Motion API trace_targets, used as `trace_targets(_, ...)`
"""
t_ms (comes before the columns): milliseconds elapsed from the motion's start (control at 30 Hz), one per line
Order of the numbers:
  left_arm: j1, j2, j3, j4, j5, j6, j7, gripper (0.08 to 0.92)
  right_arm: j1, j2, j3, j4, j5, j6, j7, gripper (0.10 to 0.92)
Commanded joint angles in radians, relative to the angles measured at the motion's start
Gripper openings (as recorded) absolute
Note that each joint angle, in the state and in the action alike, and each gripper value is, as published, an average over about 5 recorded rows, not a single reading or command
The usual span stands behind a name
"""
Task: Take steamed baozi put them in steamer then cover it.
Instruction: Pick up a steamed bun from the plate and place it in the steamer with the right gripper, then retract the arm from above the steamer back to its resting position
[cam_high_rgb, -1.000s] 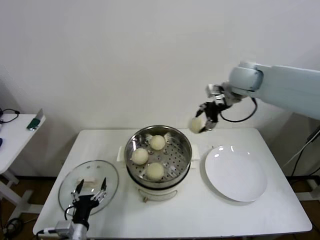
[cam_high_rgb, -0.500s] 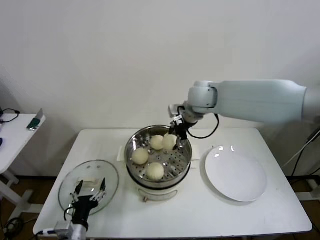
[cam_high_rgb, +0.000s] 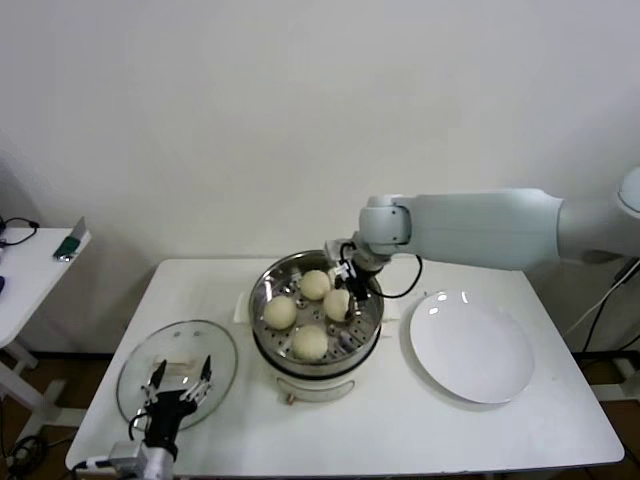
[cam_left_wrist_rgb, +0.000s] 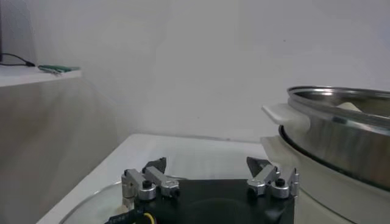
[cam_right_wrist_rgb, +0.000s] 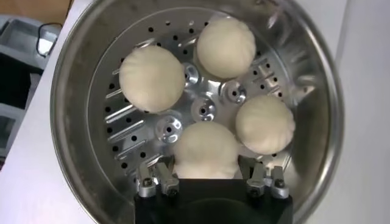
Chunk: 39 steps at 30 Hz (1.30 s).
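The right hand (cam_right_wrist_rgb: 206, 182) grasps the fourth bun (cam_right_wrist_rgb: 206, 151) low inside the steamer (cam_high_rgb: 370, 290), positioned to set it beside three others. The left hand (cam_high_rgb: 180, 385), released, hovers over the glass lid (cam_high_rgb: 135, 365) on the desk (cam_high_rgb: 400, 430), likely ready for covering.

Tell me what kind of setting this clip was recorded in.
Probably a lab or test room staged as a small kitchen station: a bare white wall, a plain white table carrying only a steamer with baozi, a glass lid and a white plate.
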Motion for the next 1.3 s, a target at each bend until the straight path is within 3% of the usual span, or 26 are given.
trace_targets(33,0.001,0.000,-0.001,0.001,0.003,0.000,0.000,0.823,-0.027,0.017,-0.012,-0.009,-0.033,-0.004,0.003,0.696)
trace_targets(367,-0.001,0.005,0.000,0.000,-0.005,-0.001,0.000,0.823,0.026,-0.008,0.004,0.001,-0.022,0.027,-0.011,0.818)
trace_targets(567,0.001,0.009,0.000,-0.007,-0.010,0.015,0.002,0.823,0.067,-0.141,0.175,0.010,0.121,0.013,-0.012,0.823)
trace_targets(700,0.005,0.012,0.001,-0.017,-0.007,0.021,0.003,0.823,-0.005,-0.274,0.362,0.023,0.251,-0.085,0.157,0.823)
trace_targets(833,0.007,0.019,-0.002,-0.018,0.004,0.015,0.002,0.823,-0.244,-0.392,0.640,0.025,0.259,-0.051,0.508,0.823)
trace_targets(933,0.005,0.021,-0.004,-0.012,0.024,0.009,-0.003,0.823,-0.460,-0.487,0.859,0.059,0.213,0.044,0.640,0.823)
trace_targets(1133,-0.006,0.019,-0.006,0.006,0.089,-0.002,-0.020,0.823,-0.976,-0.655,1.274,0.159,0.062,0.174,0.735,0.823)
trace_targets(1300,-0.016,0.023,-0.009,0.018,0.144,-0.028,-0.015,0.823,-1.491,-0.668,1.702,0.205,-0.115,0.291,0.739,0.823)
